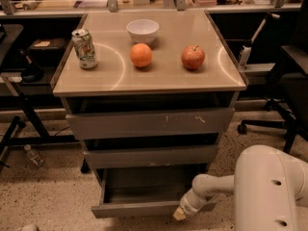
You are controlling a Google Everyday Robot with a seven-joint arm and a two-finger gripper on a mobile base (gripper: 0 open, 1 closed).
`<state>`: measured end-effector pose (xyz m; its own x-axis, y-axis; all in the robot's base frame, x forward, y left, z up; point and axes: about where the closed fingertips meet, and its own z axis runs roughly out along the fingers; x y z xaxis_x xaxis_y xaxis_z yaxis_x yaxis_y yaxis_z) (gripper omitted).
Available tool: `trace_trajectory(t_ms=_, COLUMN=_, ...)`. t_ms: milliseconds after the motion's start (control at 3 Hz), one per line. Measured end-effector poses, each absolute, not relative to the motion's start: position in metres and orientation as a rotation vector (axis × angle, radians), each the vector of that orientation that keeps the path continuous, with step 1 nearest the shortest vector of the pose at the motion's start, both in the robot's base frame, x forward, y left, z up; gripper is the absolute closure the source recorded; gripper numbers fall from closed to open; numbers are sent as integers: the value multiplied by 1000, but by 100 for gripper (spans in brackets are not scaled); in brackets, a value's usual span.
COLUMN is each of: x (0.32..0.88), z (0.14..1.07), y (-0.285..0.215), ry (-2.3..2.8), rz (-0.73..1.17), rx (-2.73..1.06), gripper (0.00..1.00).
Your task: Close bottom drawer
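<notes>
The bottom drawer [139, 208] is the lowest of three grey-brown drawers and stands pulled out, its dark grey floor [144, 189] showing. Its flat front faces me low in the camera view. My gripper [181, 214] is at the end of the white arm [211, 186], just short of the right part of the drawer's front, low near the floor. The middle drawer [149, 156] and the top drawer [149, 123] with white scratches sit above it, each slightly out.
On the cabinet top [149, 76] stand a drink can [84, 48], a white bowl [143, 31], an orange [141, 55] and a red apple [193, 57]. A plastic bottle [33, 155] lies on the floor left. An office chair [284, 90] stands at right.
</notes>
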<state>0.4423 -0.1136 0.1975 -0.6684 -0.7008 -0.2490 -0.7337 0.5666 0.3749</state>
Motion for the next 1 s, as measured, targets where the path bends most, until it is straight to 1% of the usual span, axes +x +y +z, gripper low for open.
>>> trace_trajectory(t_ms=333, x=460, z=199, y=-110, ry=2694, rz=668, rx=-1281, gripper=100)
trace_trajectory(t_ms=667, x=460, z=199, y=-110, ry=2694, rz=668, rx=-1281, gripper=81)
trace_trajectory(t_ms=1000, x=460, z=199, y=-110, ry=2694, rz=668, rx=-1281, gripper=57)
